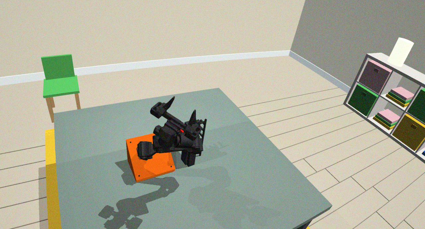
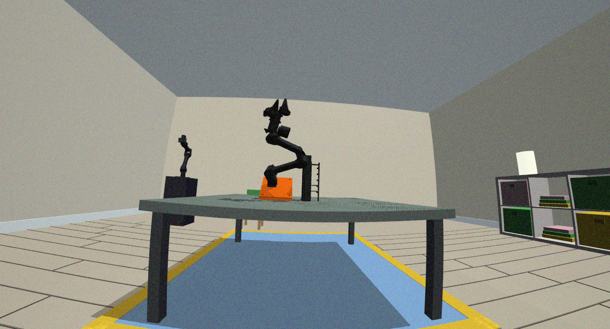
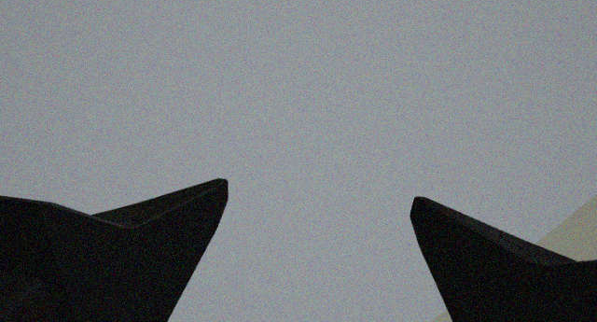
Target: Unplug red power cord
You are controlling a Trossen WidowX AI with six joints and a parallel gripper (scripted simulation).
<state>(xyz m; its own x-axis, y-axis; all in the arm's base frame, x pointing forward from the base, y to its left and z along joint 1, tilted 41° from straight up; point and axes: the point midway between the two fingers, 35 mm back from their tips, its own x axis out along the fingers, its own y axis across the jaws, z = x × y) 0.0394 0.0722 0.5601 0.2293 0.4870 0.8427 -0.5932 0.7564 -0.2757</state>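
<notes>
My gripper (image 1: 184, 103) (image 2: 281, 99) (image 3: 319, 198) is open and empty. Its fingers point upward, high above the table, and the wrist view shows only ceiling and a bit of wall past them. A small red spot (image 1: 181, 130) shows among the black arm parts in the top view; I cannot tell whether it is part of the red cord or plug. I cannot make out the power strip, the plug or the rest of the cord in any view. Nothing touches the fingers.
An orange box (image 1: 154, 165) (image 2: 281, 190) stands on the grey-green table (image 1: 267, 183) (image 2: 383, 211), close to my arm. A black post (image 2: 306, 184) and a thin ladder-like rack (image 2: 318, 181) stand beside it. Another black arm (image 2: 184, 158) stands on a dark pedestal (image 2: 181, 190) behind.
</notes>
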